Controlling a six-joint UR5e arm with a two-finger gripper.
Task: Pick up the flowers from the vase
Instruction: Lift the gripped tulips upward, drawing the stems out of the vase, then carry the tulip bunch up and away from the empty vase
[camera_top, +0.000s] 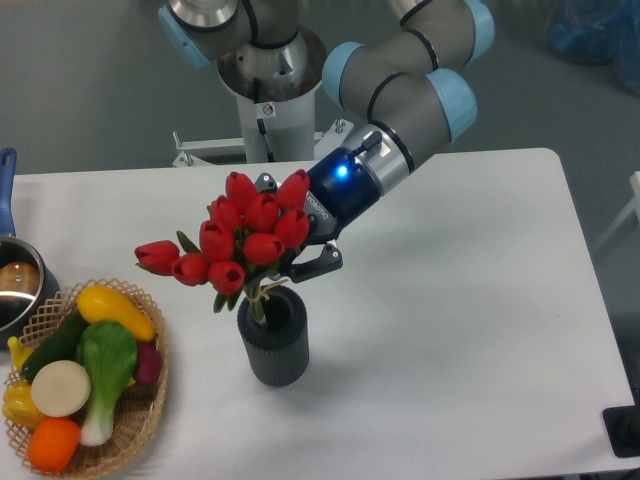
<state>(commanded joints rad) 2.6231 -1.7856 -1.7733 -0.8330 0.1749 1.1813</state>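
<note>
The flowers (235, 240) are a bunch of red tulip buds with dark green leaves, tilted to the left above the vase. Their stem ends still dip into the round mouth of the vase (273, 338), a dark grey ribbed cylinder near the table's middle. My gripper (292, 252) reaches in from the upper right and is shut on the flowers just below the buds. The blooms hide one finger; the other finger (318, 264) shows to their right.
A woven basket (140, 415) of toy vegetables sits at the front left. Behind it at the left edge is a metal pot (18, 285) with a blue handle. The arm's base column (270, 85) rises behind the table.
</note>
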